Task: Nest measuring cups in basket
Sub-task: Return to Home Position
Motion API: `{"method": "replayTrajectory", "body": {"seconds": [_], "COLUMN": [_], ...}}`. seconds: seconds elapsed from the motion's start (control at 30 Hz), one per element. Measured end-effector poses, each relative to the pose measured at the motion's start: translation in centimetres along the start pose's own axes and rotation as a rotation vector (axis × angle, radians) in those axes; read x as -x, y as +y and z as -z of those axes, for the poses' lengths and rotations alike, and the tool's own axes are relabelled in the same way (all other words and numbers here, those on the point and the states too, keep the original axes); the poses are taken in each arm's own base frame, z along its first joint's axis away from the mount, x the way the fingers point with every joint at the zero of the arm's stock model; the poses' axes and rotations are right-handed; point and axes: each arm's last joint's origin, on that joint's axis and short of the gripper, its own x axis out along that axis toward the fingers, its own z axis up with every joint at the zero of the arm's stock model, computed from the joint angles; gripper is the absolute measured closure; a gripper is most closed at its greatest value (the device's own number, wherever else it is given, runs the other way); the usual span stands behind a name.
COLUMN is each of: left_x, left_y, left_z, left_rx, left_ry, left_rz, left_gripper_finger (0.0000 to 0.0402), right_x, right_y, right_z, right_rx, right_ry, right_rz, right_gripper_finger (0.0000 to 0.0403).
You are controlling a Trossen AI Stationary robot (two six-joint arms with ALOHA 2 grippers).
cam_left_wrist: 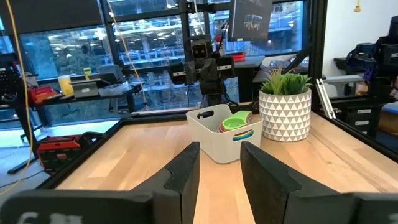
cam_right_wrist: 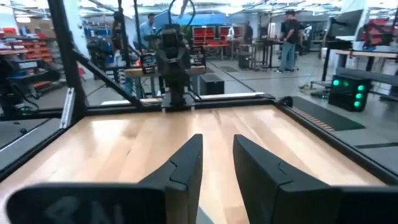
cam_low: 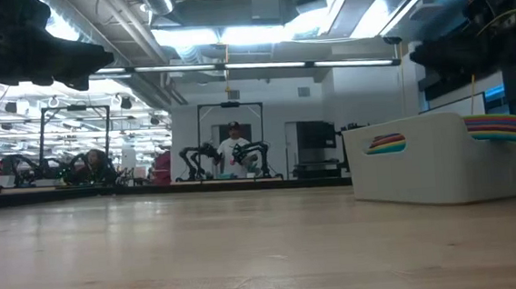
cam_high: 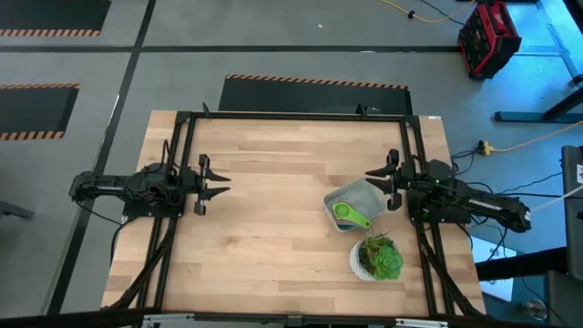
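The light-gray basket (cam_high: 357,201) sits on the table's right half. Inside it lies a nested stack of measuring cups (cam_high: 347,215), the green one on top; their colours show through the basket's handle holes. In the left wrist view the basket (cam_left_wrist: 218,136) holds the green cup (cam_left_wrist: 234,122). My left gripper (cam_high: 219,182) hovers open at the table's left side, far from the basket. My right gripper (cam_high: 377,181) hovers mostly shut just beside the basket's right edge, touching nothing.
A round white pot with a green plant (cam_high: 377,258) stands on the table near the basket, toward the near right corner. A black frame (cam_high: 182,128) runs along the table's edges. Bare wood (cam_high: 273,210) spans the table's middle. People stand in the room beyond.
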Motion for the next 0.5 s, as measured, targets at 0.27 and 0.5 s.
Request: {"method": "replayTrajectory", "body": {"seconds": [0.27,0.5], "left_x": [0.0,0.0], "left_y": [0.0,0.0], "left_z": [0.0,0.0], "left_rx": [0.000,0.000], "left_ry": [0.000,0.000], "left_rz": [0.000,0.000], "left_gripper_finger": [0.0292,0.0292], "right_x": [-0.1,-0.1], "right_y": [1.1,2.1], "right_z": [0.2,0.4], "right_rx": [-0.028,-0.027], "right_ry": [0.015,0.038], "right_rz": [-0.081,-0.080], "right_gripper_finger": [0.0309,0.0309]}}
